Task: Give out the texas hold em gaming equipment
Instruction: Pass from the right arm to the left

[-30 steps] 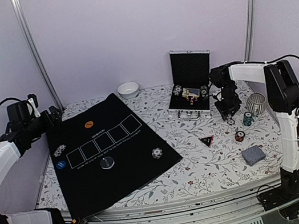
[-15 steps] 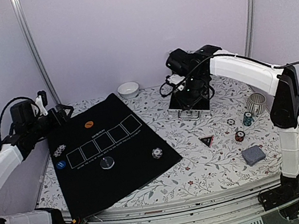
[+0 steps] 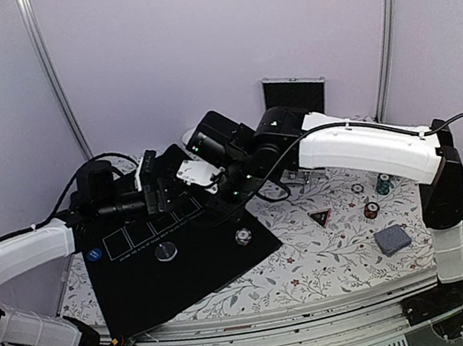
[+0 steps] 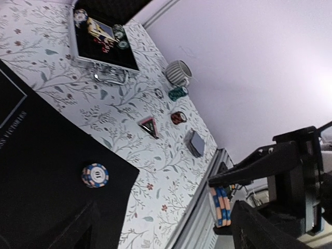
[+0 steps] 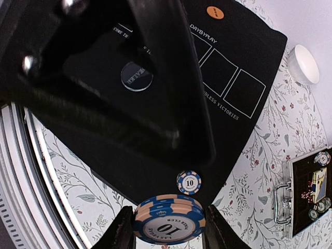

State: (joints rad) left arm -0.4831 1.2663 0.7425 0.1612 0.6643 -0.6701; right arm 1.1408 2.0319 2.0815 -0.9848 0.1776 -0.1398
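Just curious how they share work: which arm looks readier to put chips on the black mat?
Probably right: the right gripper grips a chip stack above the black mat; the left gripper hangs open, empty.

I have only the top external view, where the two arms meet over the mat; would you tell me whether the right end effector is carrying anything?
Observer: Yes, the right wrist view shows the right end effector clamped on a chip stack, blue and peach, marked 10.
Operator: Is the left end effector gripping it too?
Observer: No, its wrist view shows the left end effector wide open, nothing clamped.
Operator: What is inside the case?
Observer: Several loose chips lie in the case.
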